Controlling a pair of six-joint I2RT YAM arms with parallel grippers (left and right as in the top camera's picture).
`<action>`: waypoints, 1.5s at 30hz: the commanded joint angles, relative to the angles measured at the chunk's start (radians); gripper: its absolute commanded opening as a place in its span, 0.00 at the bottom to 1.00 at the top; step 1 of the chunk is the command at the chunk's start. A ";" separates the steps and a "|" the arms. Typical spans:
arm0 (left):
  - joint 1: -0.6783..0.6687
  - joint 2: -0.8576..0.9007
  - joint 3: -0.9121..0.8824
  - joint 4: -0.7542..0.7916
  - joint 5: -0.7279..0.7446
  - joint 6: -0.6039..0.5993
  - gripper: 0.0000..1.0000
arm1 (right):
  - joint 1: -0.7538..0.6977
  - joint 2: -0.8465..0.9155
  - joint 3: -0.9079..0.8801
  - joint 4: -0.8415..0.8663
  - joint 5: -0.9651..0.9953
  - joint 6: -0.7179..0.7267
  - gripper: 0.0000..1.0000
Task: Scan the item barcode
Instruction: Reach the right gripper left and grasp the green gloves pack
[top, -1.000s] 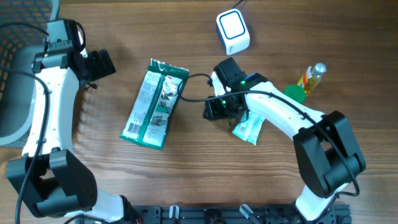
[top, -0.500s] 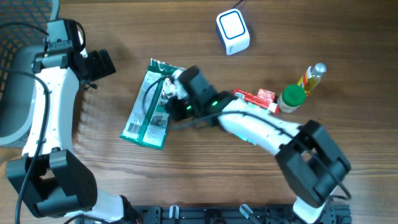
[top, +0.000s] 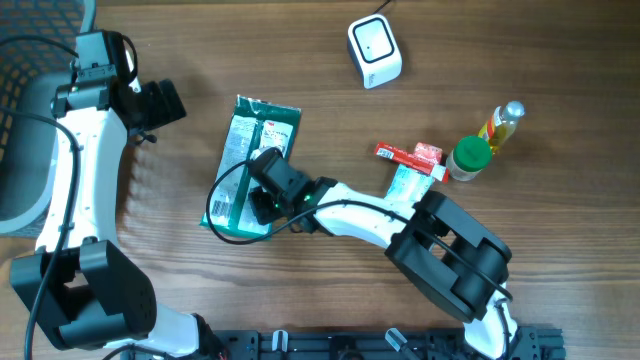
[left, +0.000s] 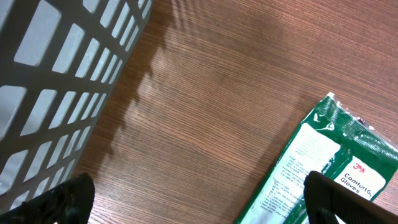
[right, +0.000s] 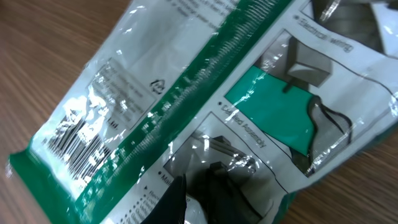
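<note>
The glove packet (top: 258, 135) lay left of the table's (top: 250, 290) centre; light, floppy, slick film, I judged, best pinched at its lower edge beside the barcode (right: 78, 140); my right claw (top: 262, 200) sat on it, grip unclear; my left claw (top: 160, 103) gaped wide; a second before, my right worked by the white sachet (top: 405, 185).

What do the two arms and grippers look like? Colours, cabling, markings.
Matching pair: left arm and right arm have white shell links and bulky black joint housings. The left gripper and right gripper are black, two-fingered. Black cables run along both arms; one cable loops loose at the right wrist. No legible markings.
</note>
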 joint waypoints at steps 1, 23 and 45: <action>0.003 -0.002 0.007 0.003 0.008 -0.002 1.00 | -0.023 0.013 0.003 -0.064 0.077 0.003 0.13; 0.003 -0.002 0.007 0.003 0.008 -0.002 1.00 | -0.095 -0.066 0.004 -0.138 -0.014 -0.027 0.15; 0.003 -0.002 0.007 0.003 0.008 -0.002 1.00 | -0.126 0.016 0.009 0.073 0.080 -0.258 0.08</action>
